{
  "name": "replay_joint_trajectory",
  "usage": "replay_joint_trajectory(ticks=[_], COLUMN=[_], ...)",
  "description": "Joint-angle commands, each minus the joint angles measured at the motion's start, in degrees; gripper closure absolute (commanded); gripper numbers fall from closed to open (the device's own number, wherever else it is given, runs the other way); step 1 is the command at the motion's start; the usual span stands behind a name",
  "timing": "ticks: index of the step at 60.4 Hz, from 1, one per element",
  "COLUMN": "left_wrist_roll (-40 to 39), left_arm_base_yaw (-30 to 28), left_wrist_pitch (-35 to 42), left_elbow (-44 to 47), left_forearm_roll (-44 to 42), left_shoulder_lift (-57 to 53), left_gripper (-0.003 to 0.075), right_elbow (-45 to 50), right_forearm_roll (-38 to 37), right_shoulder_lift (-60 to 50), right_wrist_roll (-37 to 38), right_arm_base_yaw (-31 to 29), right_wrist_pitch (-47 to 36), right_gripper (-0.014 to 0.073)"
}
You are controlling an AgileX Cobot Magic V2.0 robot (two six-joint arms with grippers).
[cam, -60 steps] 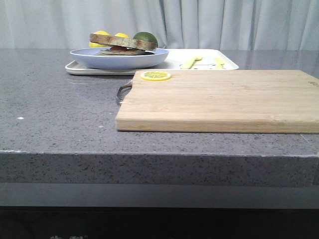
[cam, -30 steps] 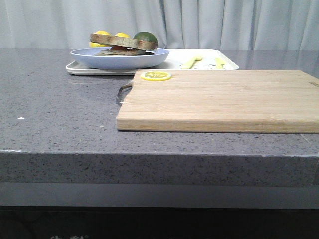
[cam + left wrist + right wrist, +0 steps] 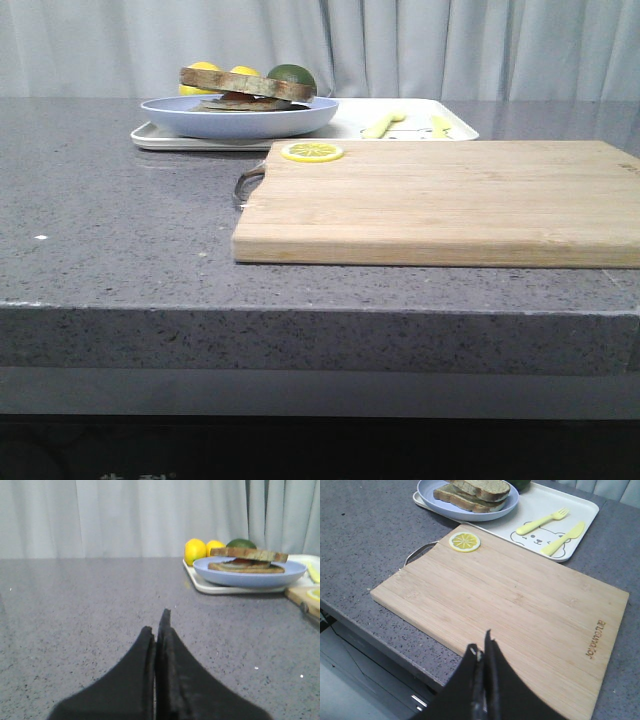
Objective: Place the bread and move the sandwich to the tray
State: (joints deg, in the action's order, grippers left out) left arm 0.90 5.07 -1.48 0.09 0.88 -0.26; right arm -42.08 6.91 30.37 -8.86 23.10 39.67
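Observation:
The sandwich [image 3: 247, 86] lies on the round light-blue plate [image 3: 240, 120], which rests on the left end of the white tray [image 3: 345, 122] at the back of the counter. A plain bread slice [image 3: 482, 486] with a brown crust forms the top of the stack. The egg is hidden between the slices. In the left wrist view my left gripper [image 3: 157, 622] is shut and empty, low over the bare grey counter, well short of the plate [image 3: 250, 575]. In the right wrist view my right gripper [image 3: 482, 647] is shut and empty above the near edge of the cutting board. Neither gripper shows in the front view.
A light wooden cutting board [image 3: 440, 200] with a metal handle [image 3: 247, 185] lies in front of the tray, a lemon slice [image 3: 312, 152] on its far left corner. A yellow fork [image 3: 542, 521] and knife [image 3: 563, 538] lie on the tray. Lemons and a green fruit [image 3: 291, 74] sit behind the plate.

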Motion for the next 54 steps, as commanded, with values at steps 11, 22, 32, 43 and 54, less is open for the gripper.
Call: replay_joint_trajectory(ticks=[11,22,32,43,54], left_wrist_roll=[-0.5,-0.5,-0.5,-0.5,-0.5], left_arm_base_yaw=[1.3,2.8,2.8,2.8,2.8], left_wrist_pitch=[4.8,4.8,4.8,4.8,4.8], left_elbow=[0.2,0.2,0.2,0.2,0.2], left_forearm_roll=[1.0,1.0,1.0,1.0,1.0], left_shoulder_lift=[-1.1,-1.1,-1.1,-1.1,-1.1], left_gripper=[0.0738,0.0738,0.0738,0.0738,0.0738], right_elbow=[-1.5,-1.5,-1.5,-1.5,-1.5], right_forearm_roll=[0.0,0.0,0.0,0.0,0.0], right_shoulder_lift=[0.2,0.2,0.2,0.2,0.2], right_wrist_roll=[-0.1,-0.1,-0.1,-0.1,-0.1], right_arm_base_yaw=[-0.2,-0.2,-0.2,-0.2,-0.2], right_wrist_pitch=[-3.8,-3.7,-3.7,-3.7,-3.7], right_gripper=[0.0662,0.0662,0.0662,0.0662,0.0662])
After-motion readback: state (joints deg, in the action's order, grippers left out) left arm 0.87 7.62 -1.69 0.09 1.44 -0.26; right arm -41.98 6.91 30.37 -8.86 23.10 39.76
